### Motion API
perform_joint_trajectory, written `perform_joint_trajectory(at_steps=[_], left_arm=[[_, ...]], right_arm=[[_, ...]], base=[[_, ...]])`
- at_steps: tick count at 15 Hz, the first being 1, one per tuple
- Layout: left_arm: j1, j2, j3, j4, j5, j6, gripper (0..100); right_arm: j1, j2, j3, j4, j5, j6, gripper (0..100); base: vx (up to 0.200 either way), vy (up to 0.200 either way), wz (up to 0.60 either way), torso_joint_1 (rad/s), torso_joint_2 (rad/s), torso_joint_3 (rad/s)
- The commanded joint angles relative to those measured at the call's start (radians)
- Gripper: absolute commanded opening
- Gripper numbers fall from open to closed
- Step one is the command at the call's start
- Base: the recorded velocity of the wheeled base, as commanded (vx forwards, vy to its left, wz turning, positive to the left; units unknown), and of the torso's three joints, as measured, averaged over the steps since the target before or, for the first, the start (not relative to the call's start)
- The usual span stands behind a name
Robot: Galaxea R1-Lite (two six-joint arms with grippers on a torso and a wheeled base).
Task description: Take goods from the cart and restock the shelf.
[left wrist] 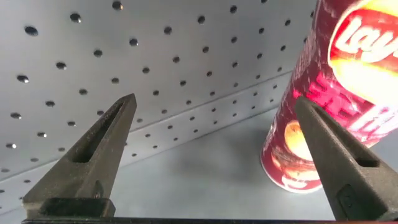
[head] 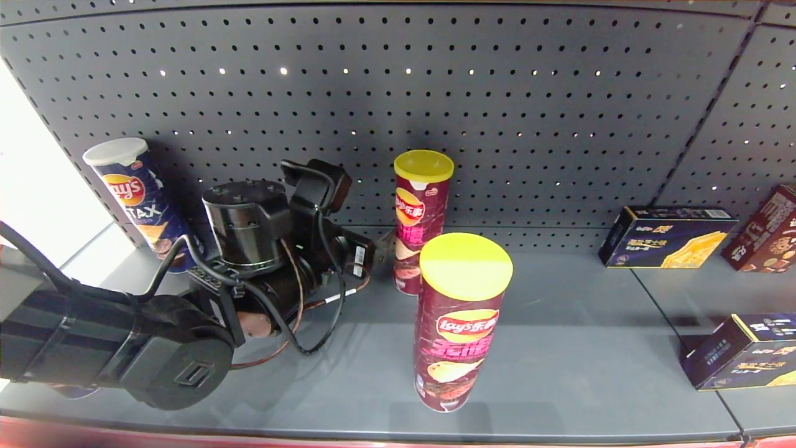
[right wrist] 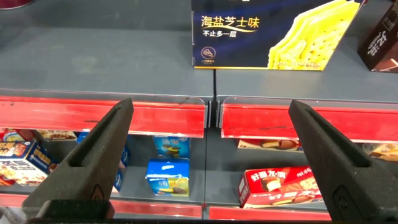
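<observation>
1. Maroon with yellow lids, two chip cans stand on the grey shelf [head: 591, 348] in the head view. The rear can [head: 421, 218] is at the centre of the frame, near the pegboard [head: 497, 93]. The front can [head: 459, 330] is lower centre. My left gripper [head: 380, 246] lies left of centre, just beside the rear can. I judge that a careless swing of this arm could tip the rear can onto the front can. A blue can [head: 134, 186] at the upper left stands close behind the arm and is also at risk.
2. Left wrist view: the left gripper [left wrist: 214, 102] is spread wide and holds nothing. The rear can [left wrist: 323, 106] is at one finger; I cannot tell if they touch.
3. Right wrist view: the right gripper [right wrist: 211, 104] is wide apart and empty, facing the red shelf edge [right wrist: 155, 118] and a dark blue box [right wrist: 273, 31]. A hasty lift could strike that edge.
</observation>
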Motion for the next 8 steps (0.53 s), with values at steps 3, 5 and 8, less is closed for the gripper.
perform_joint_trajectory(at_steps=[3,5,8], left_arm=[[-0.015,-0.057,0.073,0.001,0.0,0.0,100],[-0.03,-0.071,0.084,0.002,-0.001,0.0,100],[-0.032,-0.08,0.086,0.012,-0.009,0.0,100]], right_arm=[[0.001,0.0,0.0,0.0,0.001,0.0,100],[0.001,0.0,0.0,0.0,-0.001,0.0,100],[0.0,0.0,0.0,0.0,0.001,0.0,100]], base=[[0.0,0.0,0.0,0.0,0.0,0.0],[0.0,0.0,0.0,0.0,0.0,0.0],[0.0,0.0,0.0,0.0,0.0,0.0]])
